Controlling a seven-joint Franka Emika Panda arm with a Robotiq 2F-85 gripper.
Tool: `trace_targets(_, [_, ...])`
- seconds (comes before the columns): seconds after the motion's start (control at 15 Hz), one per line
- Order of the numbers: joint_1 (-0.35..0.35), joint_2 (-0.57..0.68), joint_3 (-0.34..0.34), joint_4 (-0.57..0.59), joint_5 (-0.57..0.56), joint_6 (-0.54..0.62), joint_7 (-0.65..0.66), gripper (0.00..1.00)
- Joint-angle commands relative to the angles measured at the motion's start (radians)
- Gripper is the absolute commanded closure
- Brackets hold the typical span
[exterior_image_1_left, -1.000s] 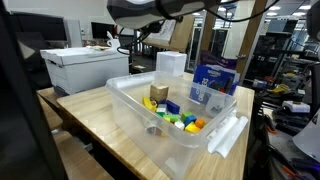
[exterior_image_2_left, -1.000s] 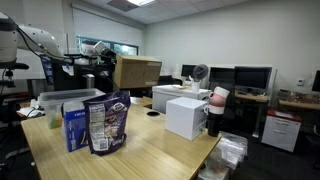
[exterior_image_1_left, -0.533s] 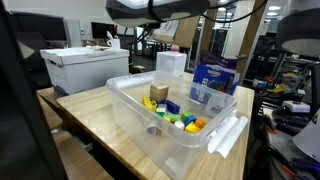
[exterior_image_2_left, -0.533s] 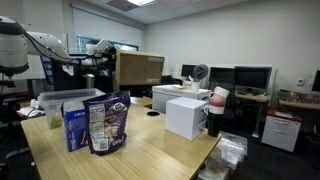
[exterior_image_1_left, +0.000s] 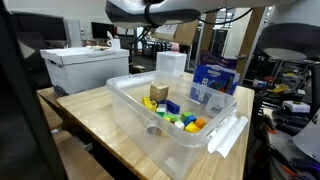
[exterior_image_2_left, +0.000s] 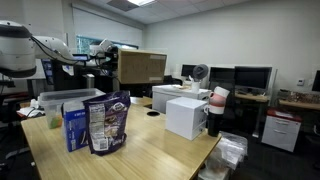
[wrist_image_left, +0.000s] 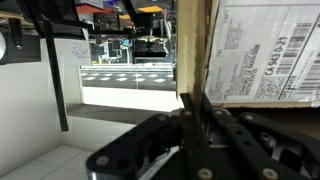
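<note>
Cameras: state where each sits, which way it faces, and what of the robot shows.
An exterior view: beside the wooden table, looking down into the clear bin of blocks; the arm hangs overhead.
An exterior view: low at a table end, looking along it to the bin; the arm shows at left.
Wrist view: on the arm, facing a window past the shut tool; a cardboard box is held up in it.
Shared: both exterior views show table, bin and blue box.

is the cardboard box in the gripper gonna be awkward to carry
Probably stiff: the box shows flat sides and sharp edges. Likely bulky for the jaws, since it looks far wider than the gripper holding it. Weight cannot be judged; contents are hidden.
</note>
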Motion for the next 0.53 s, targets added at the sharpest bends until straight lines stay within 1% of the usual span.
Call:
trace_targets(0.0, [-0.079, 0.007, 0.015, 0.091, 0.007, -0.066, -0.040, 0.97])
trace_targets(0.27, [-0.120, 0.004, 0.035, 0.129, 0.006, -0.107, -0.045, 0.97])
trace_targets(0.47, [-0.131, -0.013, 0.039, 0.155, -0.018, -0.116, -0.038, 0.96])
